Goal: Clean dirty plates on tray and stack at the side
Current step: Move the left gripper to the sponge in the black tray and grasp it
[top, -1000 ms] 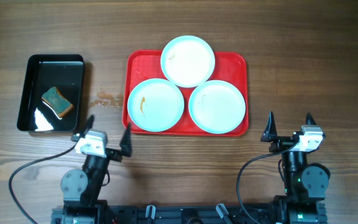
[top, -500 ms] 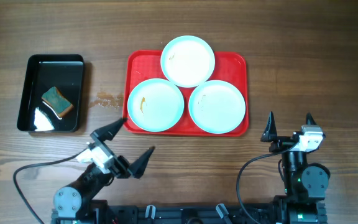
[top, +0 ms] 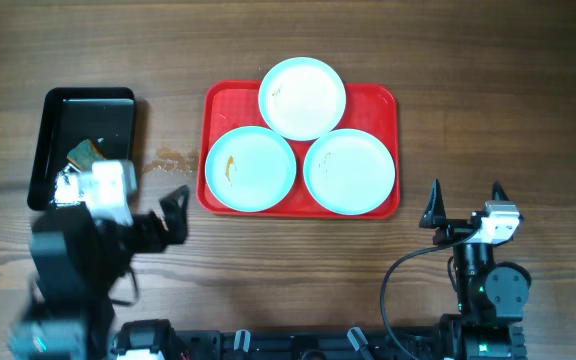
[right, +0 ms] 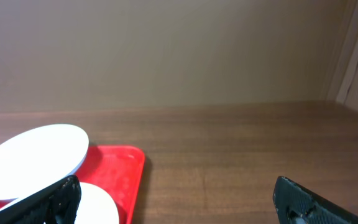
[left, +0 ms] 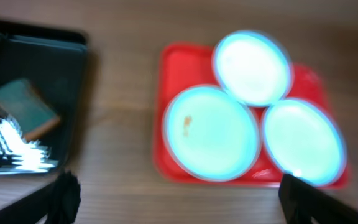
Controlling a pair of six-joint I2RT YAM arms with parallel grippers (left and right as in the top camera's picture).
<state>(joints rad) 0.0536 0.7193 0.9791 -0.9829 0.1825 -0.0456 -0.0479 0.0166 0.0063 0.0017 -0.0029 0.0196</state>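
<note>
Where the large red rectangular plastic tray (top: 218,108) lies at the middle of the brown wooden bench (top: 488,60), three round shallow pale mint plates sit on it in a triangle. The rear plate (top: 303,97) overhangs the tray's far rim and, in the right wrist view, seems to rest tilted on the edges of the other two. The front-left plate (top: 258,170) carries a small brown-orange smear (top: 231,168) near its left side, and the front-right plate (top: 349,171) sits just beside it and looks clean. Well to the left lies a smaller glossy black rectangular tray (top: 88,100) holding a green and brown sponge (left: 23,109). A faint brownish stain (top: 173,158) marks the bench between the two trays. The left arm (top: 103,190) is blurred and hangs over the black tray's near right corner. Its jaws are spread wide with nothing between the dark fingertips (left: 64,200). The right arm (top: 488,260) sits near the bench's front edge, right of the red tray and apart from it. Its jaws are likewise wide apart and empty.
</note>
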